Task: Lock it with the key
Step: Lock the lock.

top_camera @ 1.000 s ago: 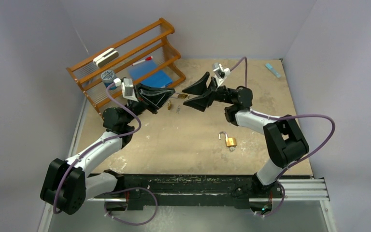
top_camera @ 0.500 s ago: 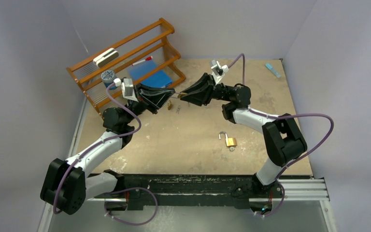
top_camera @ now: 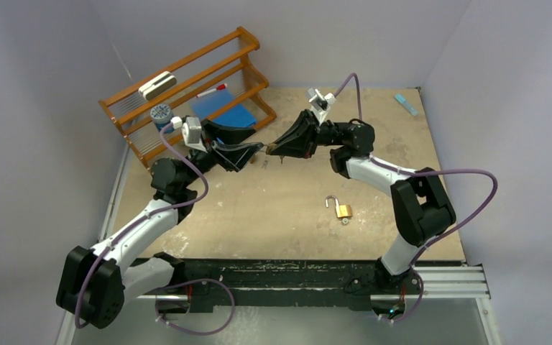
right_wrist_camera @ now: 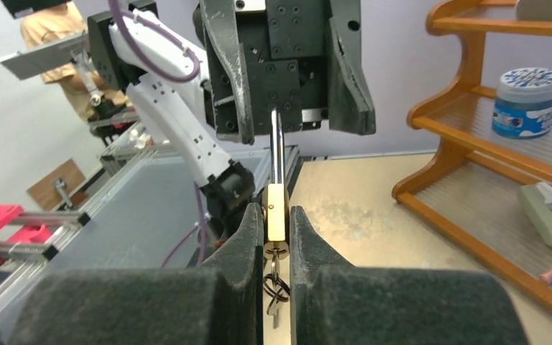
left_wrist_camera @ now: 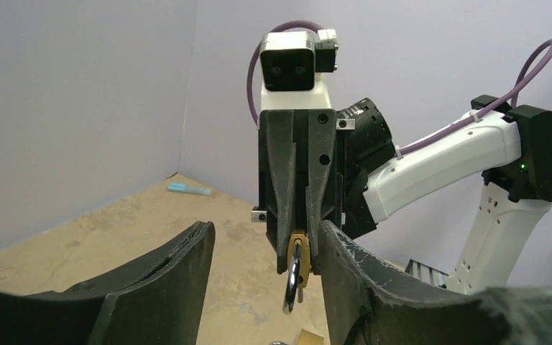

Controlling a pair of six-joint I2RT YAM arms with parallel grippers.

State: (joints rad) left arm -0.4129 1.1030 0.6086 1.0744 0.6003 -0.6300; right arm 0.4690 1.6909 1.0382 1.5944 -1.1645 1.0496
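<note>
One brass padlock (right_wrist_camera: 276, 210) (shackle pointing outward, key ring (right_wrist_camera: 274, 287) at its base) sits pinched in the right gripper (top_camera: 279, 148) above the counter (top_camera: 295, 215); the left gripper (top_camera: 254, 141), spread apart, faces it close by.

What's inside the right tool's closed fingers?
A brass padlock, its shackle sticking out toward the left tool. Dark ring loops hang behind it, mostly hidden by the fingers.

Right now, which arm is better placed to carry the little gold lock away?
Right, probably. The right gripper is shut on the gold padlock, pinching its body between both fingers. The left gripper stands open and grips nothing.
</note>
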